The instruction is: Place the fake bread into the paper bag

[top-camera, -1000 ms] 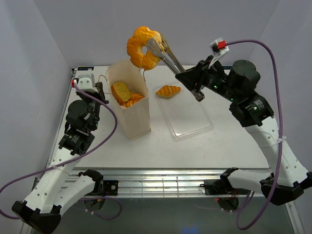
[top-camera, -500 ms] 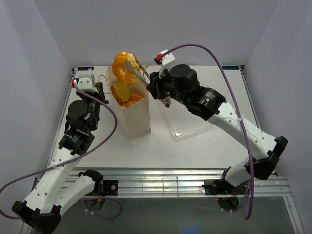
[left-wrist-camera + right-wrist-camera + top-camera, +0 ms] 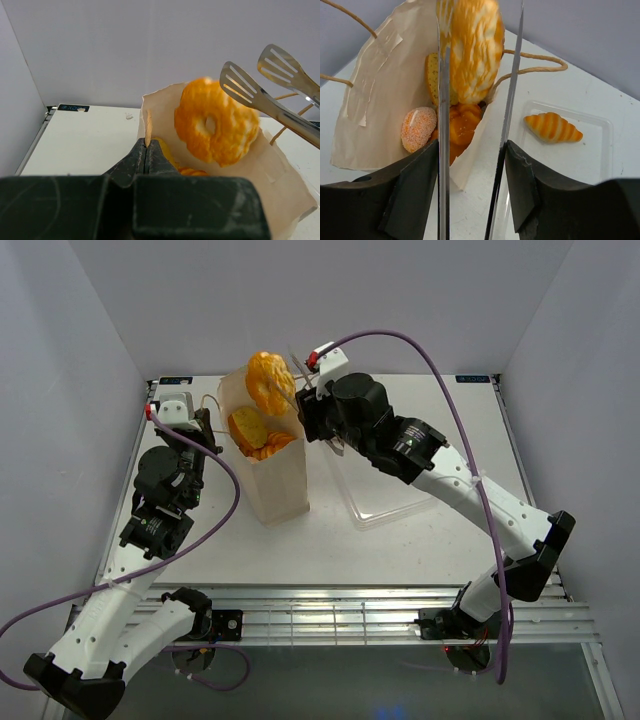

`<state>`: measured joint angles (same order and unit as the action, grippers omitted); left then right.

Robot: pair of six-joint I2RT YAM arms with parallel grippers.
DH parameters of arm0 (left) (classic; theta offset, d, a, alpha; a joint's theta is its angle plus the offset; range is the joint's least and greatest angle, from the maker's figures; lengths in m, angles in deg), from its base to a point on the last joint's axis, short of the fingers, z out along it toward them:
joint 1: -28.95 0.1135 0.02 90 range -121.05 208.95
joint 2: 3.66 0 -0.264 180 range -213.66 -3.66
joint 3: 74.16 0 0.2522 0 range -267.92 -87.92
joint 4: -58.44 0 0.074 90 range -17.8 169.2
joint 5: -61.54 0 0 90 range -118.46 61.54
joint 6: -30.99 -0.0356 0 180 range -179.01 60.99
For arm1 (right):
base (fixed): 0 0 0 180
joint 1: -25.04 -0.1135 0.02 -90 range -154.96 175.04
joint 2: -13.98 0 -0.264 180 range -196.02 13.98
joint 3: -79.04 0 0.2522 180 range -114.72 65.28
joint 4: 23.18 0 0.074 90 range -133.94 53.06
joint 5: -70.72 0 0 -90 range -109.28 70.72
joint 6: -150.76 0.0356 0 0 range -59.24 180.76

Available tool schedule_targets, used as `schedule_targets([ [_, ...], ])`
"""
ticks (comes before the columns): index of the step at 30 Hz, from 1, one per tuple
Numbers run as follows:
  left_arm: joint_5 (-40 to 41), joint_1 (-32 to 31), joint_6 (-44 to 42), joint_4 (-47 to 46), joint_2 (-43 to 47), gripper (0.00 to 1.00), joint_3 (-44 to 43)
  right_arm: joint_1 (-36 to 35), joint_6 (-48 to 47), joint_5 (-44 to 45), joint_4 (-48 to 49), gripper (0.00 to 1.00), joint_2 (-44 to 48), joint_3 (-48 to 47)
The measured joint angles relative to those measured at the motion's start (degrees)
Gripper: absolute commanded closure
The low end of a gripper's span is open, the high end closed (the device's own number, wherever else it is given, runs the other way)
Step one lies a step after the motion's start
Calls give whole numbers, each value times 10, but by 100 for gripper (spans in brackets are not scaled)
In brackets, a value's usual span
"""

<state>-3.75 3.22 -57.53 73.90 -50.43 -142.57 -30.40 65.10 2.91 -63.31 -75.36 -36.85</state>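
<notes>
**Ring at the bag's mouth, tongs spread**

From above: my left gripper sits at the left rim of the bag. The bag stands upright on the table, left of centre. My right arm reaches in from the right. My right gripper holds the tongs over the bag's far right corner. The ring, an orange pastry, is at the bag's mouth, above a slice and other orange pieces already inside. The tray lies just right of the bag, its far end hidden under my arm.

Left wrist: my left fingers are clenched on the bag's cord handle, with no gap between them. Beyond them the ring is blurred and upright in the opening. The two tong blades stand apart at the upper right. The nearer one overlaps the ring's upper right edge, and I cannot tell whether it touches.

Right wrist: my right fingers press on the tongs' arms from outside, so I am grasping the tongs, and their blades are spread. The ring is blurred between the blades, with a gap showing beside the right blade. I cannot tell whether it touches the left blade. Below it in the bag lie a sugared bun, the slice and orange loaves. One croissant lies in the tray, right of the bag.
</notes>
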Motion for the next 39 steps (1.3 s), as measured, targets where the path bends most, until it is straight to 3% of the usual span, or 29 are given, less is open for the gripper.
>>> schedule_targets([
  [5,0,0,0,0,0,100,0,-1,-3,-9,12,37,1,-1],
  [11,0,0,0,0,0,100,0,-1,-2,-23,16,41,17,-1],
  [20,0,0,0,0,0,100,2,14,21,-13,54,42,153,70],
  [32,0,0,0,0,0,100,3,195,106,-101,101,41,303,329],
  [39,0,0,0,0,0,100,3,312,133,-214,125,39,283,456],
])
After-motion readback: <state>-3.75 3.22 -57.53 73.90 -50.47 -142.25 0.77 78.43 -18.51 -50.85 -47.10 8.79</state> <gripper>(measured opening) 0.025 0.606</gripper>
